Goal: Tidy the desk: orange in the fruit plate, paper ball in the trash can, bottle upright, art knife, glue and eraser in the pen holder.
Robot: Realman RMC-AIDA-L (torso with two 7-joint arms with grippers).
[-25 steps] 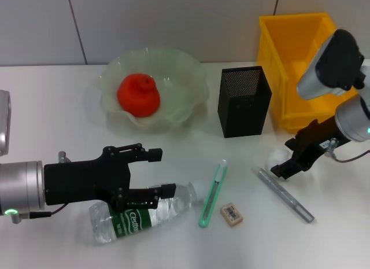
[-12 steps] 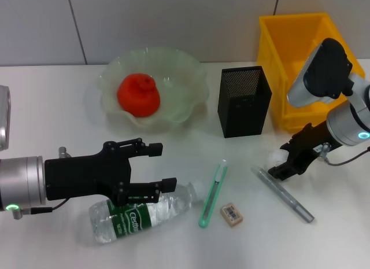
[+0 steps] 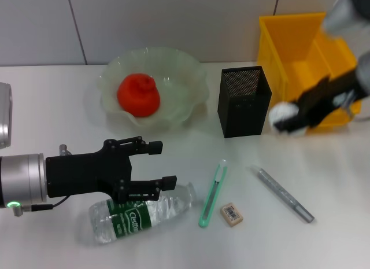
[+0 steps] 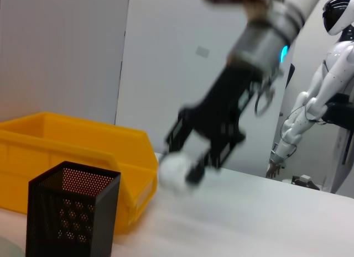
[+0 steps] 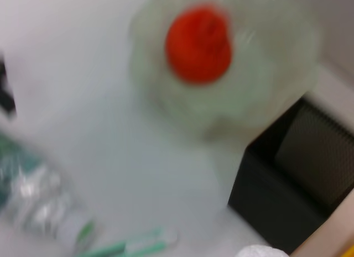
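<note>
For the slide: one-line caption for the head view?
Right gripper carries the paper ball toward the trash can; open left gripper hovers over the lying bottle.

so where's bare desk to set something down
Free: desk left of the fruit plate, and the near right corner past the glue. Crowded: bottle, art knife and eraser by the left gripper.

Left arm reaches in from the left edge, forearm level and low over the near-left surface (image 3: 52, 118). Left end effector (image 3: 153, 163) black, fingers spread apart, pointing right; far finger (image 3: 144, 146) free, near finger (image 3: 151, 185) over the lying bottle (image 3: 139, 214). Right arm comes in from the far right, raised. Right end effector (image 3: 287, 120) pinched on the paper ball (image 3: 281, 114), pointing left.
</note>
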